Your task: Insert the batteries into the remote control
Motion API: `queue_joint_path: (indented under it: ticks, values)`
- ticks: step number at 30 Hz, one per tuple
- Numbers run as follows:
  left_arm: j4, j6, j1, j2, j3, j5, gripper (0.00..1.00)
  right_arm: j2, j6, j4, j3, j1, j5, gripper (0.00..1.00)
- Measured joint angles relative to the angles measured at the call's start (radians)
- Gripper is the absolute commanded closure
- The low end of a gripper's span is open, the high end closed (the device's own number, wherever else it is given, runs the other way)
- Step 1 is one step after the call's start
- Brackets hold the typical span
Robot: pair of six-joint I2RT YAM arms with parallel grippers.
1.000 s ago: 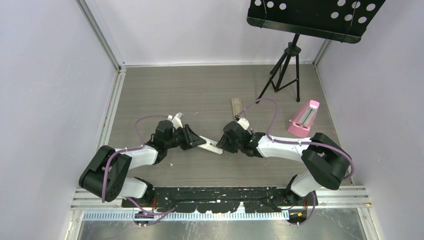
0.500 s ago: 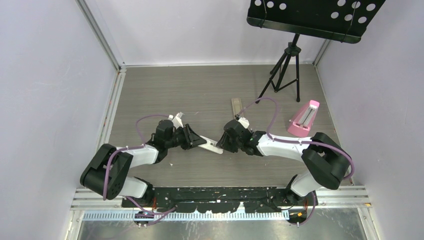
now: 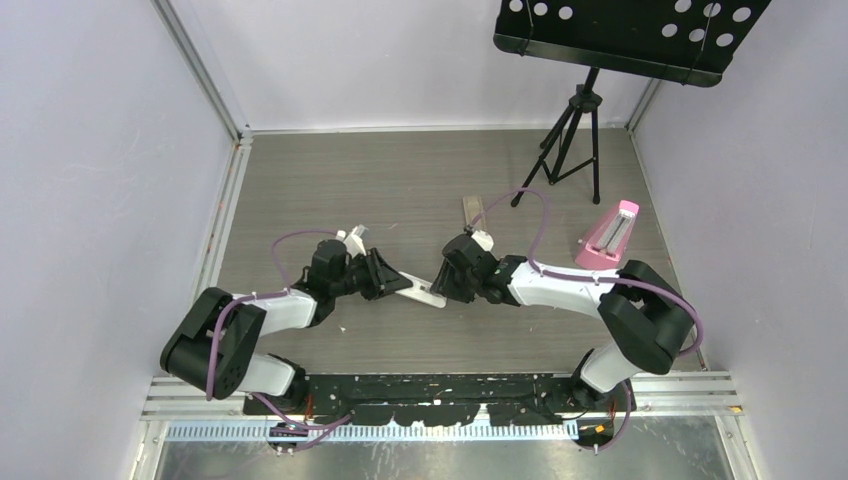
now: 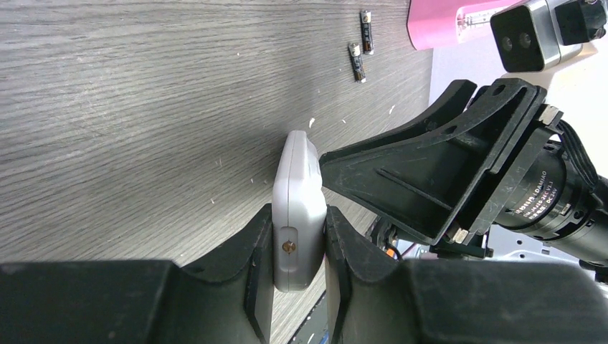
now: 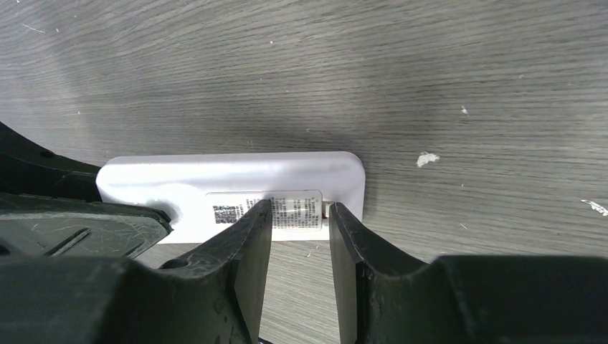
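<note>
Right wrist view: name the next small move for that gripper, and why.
Probably bring the right gripper down onto the white labelled bar beside its label and try sliding a cover off: the left gripper clamps it, no recess shows, batteries lie loose.

Music stand at rear; pink wedge beside.

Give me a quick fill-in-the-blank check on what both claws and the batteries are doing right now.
1. The left claw is shut on the ___ bar.
2. The right claw faces that bar's label with its jaws ___.
3. In the left wrist view, ___ batteries lie loose on the table near the pink object.
Missing words: white; open; two.
</note>
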Motion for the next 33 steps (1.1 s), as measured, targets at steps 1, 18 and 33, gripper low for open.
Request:
queue_joint_path:
  ticks: [1,18,33]
  values:
    - [-0.002,0.000,0.001,0.000,0.000,-0.001,1.00,0.002,0.000,0.002,0.002,-0.001,-0.003,0.54]
    - [-0.009,0.003,0.011,0.000,0.001,-0.006,1.00,0.013,0.027,0.046,-0.012,-0.021,-0.039,0.56]
    - [-0.009,0.003,0.019,0.000,0.003,-0.014,1.00,0.028,0.027,0.086,-0.012,-0.033,-0.059,0.49]
